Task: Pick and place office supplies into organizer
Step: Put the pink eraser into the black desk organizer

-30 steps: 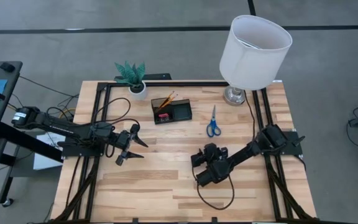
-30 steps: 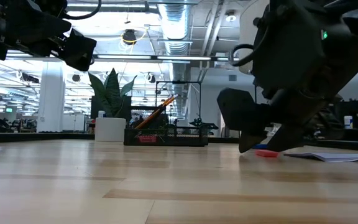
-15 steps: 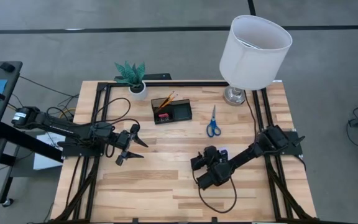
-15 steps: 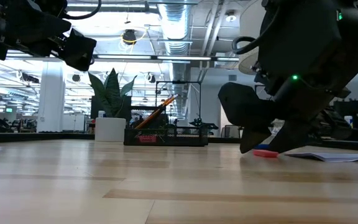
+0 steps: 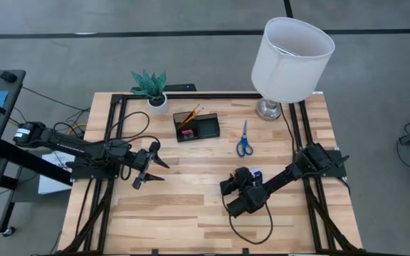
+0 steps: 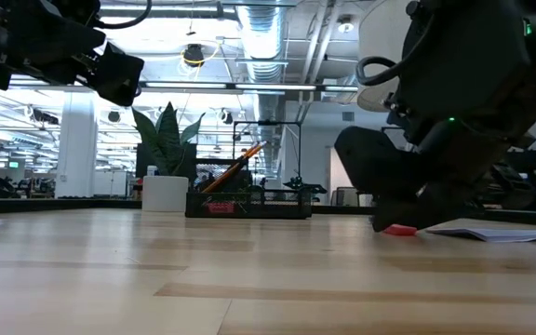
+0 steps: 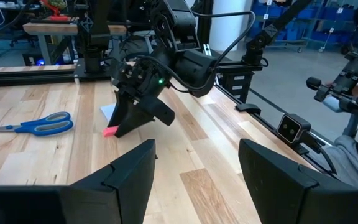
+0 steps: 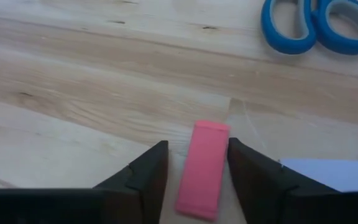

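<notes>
A small pink eraser (image 8: 204,168) lies flat on the table beside a pale blue note pad (image 8: 334,171). My right gripper (image 8: 197,152) is lowered over the eraser, open, with one finger close along each of its long sides. It stands right of the table's middle (image 5: 245,180). Blue-handled scissors (image 5: 244,140) lie flat farther back. The black organizer (image 5: 196,127) stands at the back with orange pencils (image 5: 191,114) leaning in its cup. My left gripper (image 5: 161,169) hovers open over the left half of the table, holding nothing. My right gripper's fingers (image 8: 151,168) stand along the eraser's two long sides (image 8: 188,180). They come slanting down from the near side and lie along the eraser. The eraser lies flat on the wood. I cannot tell whether the fingers touch it.
A white lamp (image 5: 290,57) stands on its base (image 5: 267,108) at the back right. A potted plant (image 5: 151,89) stands at the back left. Black rails (image 5: 112,135) run along both sides of the table. Bare wood lies along the near edge.
In the low view the gap between my right gripper's fingers has narrowed about the pink eraser. The eraser has stayed flat on the table.
</notes>
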